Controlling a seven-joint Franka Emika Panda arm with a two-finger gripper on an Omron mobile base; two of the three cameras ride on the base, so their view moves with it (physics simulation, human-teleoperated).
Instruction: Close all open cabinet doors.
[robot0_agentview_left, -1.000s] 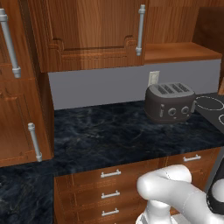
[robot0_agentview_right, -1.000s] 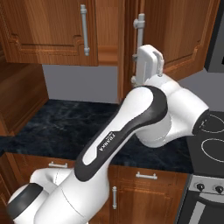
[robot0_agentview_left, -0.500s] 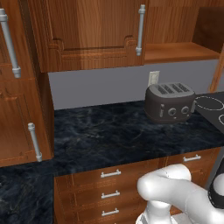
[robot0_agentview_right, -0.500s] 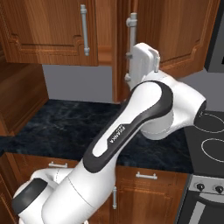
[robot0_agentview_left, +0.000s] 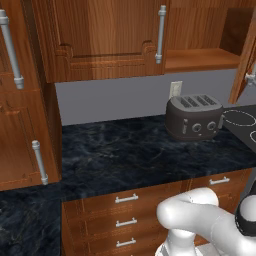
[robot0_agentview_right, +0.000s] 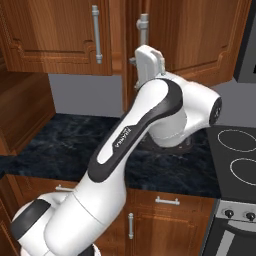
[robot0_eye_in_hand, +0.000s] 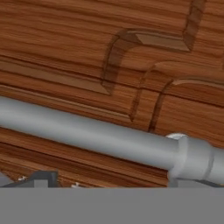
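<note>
Robot hand (robot0_agentview_right: 142, 67) raised against an open cabinet door (robot0_agentview_right: 200, 35).
Its jaws sit hidden beside the door's grey handle (robot0_eye_in_hand: 87, 133); their spread cannot be told.

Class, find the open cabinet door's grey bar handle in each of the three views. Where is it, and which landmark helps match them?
Left base view: the bar handle peeps in at the right edge, upper part.
Right base view: top centre, upright.
Hand view: a grey bar running across the lower half.
Landmark: the closed door's handle, to its left in both base views.
</note>
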